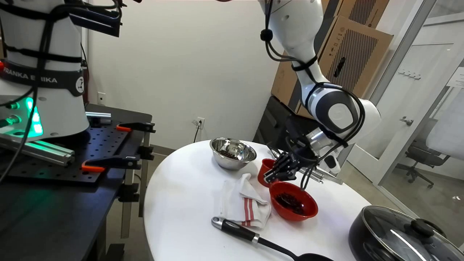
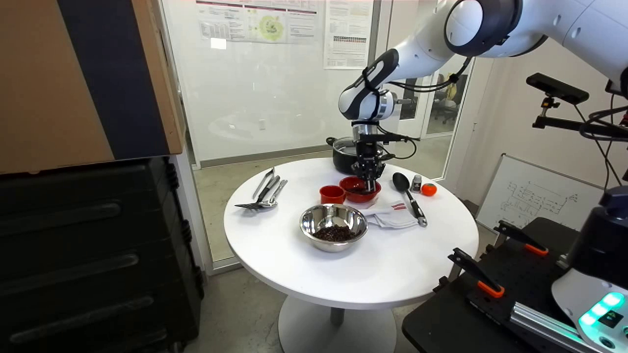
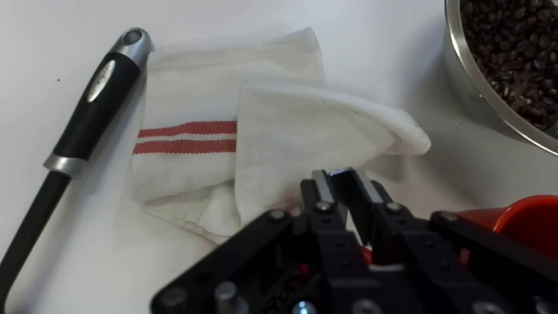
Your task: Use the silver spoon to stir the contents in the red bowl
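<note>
Free room between utensil cluster (image 2: pixel 265 193) and red cup (image 2: pixel 332 199); cup and towel (image 2: pixel 392 218) beside red bowl (image 2: pixel 357 197)

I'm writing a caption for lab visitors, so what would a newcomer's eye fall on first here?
Probably the big white robot arm, arched over the round white table with its gripper close to the red bowl. Next, likely, the shiny steel bowl of dark, bean-like bits on that table and, in both exterior views, the green lights glowing on the robot's base.
</note>
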`<action>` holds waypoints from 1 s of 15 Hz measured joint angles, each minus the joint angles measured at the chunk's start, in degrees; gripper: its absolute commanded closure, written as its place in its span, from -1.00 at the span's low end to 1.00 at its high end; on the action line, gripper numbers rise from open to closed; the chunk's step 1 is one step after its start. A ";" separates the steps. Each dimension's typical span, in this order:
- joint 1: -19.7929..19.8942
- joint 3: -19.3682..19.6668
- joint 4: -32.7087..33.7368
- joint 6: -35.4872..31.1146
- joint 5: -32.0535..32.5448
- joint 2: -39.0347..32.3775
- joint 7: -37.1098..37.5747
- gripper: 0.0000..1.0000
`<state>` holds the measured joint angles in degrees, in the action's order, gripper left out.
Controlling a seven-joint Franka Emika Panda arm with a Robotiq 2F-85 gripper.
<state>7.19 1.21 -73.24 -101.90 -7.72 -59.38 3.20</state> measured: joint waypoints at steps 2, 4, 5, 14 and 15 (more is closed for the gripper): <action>0.11 0.01 -0.05 0.00 0.00 0.00 0.00 0.92; 0.43 0.10 -0.11 0.17 0.00 0.00 0.00 0.92; 0.63 0.16 -0.11 0.59 0.00 0.02 0.00 0.92; 1.68 1.20 -0.03 2.34 0.00 0.36 1.66 0.92; 1.63 1.24 -0.01 2.22 0.00 0.41 2.23 0.92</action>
<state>8.82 2.45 -73.25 -99.68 -7.72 -58.98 5.43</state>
